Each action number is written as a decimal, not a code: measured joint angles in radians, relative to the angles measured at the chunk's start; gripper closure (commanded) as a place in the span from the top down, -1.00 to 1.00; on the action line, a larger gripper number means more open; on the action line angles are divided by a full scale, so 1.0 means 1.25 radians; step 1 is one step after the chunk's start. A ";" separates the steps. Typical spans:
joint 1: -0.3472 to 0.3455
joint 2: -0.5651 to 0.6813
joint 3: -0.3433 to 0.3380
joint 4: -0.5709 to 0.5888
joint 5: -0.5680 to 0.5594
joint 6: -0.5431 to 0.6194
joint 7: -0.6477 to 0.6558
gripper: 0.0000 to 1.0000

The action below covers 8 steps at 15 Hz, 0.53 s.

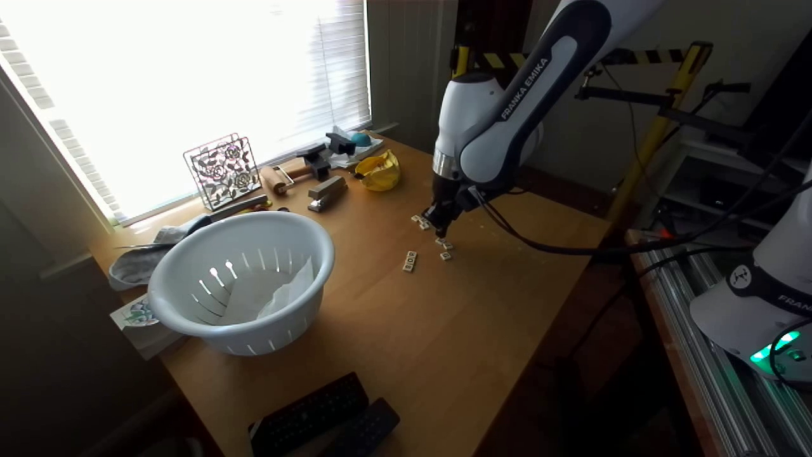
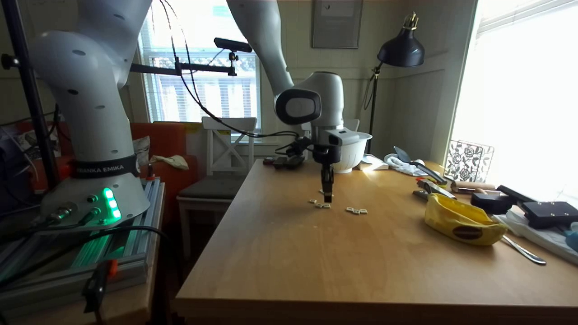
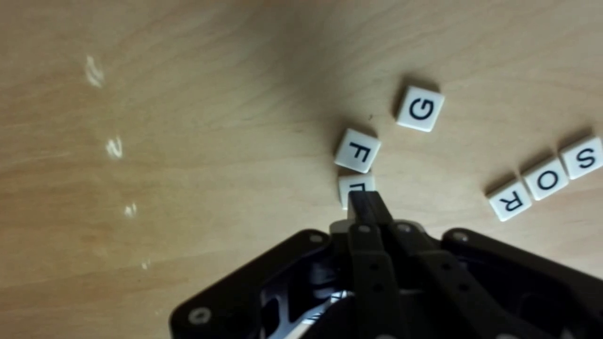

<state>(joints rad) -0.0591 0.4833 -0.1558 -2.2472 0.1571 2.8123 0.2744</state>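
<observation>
Three tiles [image 3: 546, 179], right of the pressed-together jaws in the wrist view, read R, O, S rightward; in an exterior view their row [image 2: 356, 211] was illegible, its long axis left-right.

1. F tile [image 3: 358, 150]: black F on white, just ahead of gripper [image 3: 368, 202] in wrist view
2. Half-hidden tile [image 3: 356, 185]: behind the gripper's tip in that view, letter partly covered, can't be sure
3. G tile [image 3: 420, 108]: black G, farther ahead, off to the right
4. R tile [image 3: 510, 201], O tile [image 3: 546, 179], S tile [image 3: 582, 157]: row right of gripper, R nearest
5. Arm link [image 1: 542, 82]: FRANKA EMIKA, above and right of gripper in an exterior view
6. Base band [image 2: 104, 168]: RANKA EMIKA legible, first letter unclear; well left of gripper in an exterior view
</observation>
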 measured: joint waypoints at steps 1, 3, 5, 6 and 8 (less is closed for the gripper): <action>0.000 0.000 0.000 0.000 0.000 0.000 0.000 -1.00; 0.000 0.001 0.000 0.002 0.000 -0.002 0.000 -1.00; 0.000 0.003 0.000 0.004 0.000 -0.004 0.000 -1.00; 0.000 0.004 0.000 0.005 0.000 -0.005 0.000 -1.00; 0.000 0.007 0.000 0.008 0.000 -0.008 0.001 -1.00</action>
<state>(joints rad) -0.0590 0.4922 -0.1564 -2.2375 0.1571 2.8027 0.2758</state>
